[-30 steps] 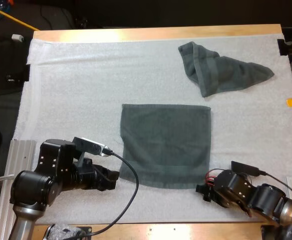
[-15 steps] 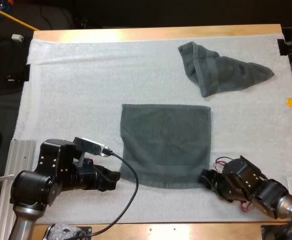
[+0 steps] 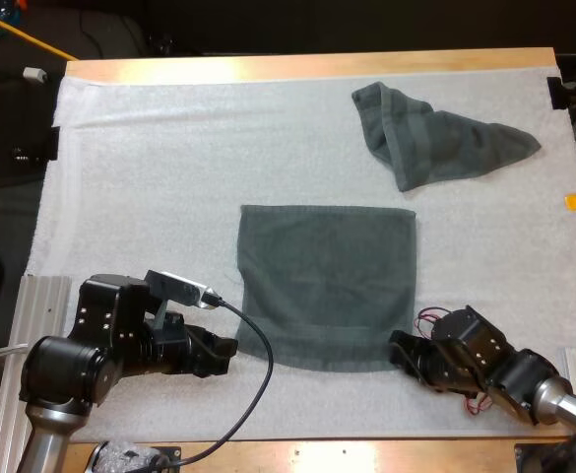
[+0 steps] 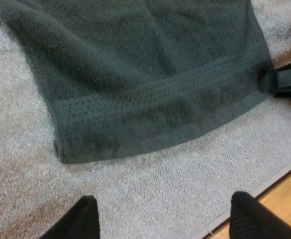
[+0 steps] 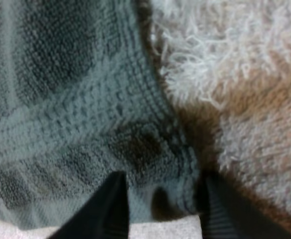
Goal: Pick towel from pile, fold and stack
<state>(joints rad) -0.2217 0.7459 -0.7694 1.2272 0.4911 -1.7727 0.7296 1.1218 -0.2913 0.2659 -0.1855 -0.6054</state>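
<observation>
On the desk [image 3: 307, 65], a white mat [image 3: 150, 177] carries a flat towel [image 3: 327, 286] near centre, with a crumpled towel [image 3: 435, 143] at its 1 o'clock. The left end effector [image 4: 165, 219], at the flat towel's 8 o'clock, is spread wide and grips nothing. The right end effector [image 5: 162, 204] straddles the towel's 5 o'clock corner, fingers apart.

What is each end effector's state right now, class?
Left end effector: open, short of the towel.
Right end effector: open, fingers either side of the towel's corner.
</observation>
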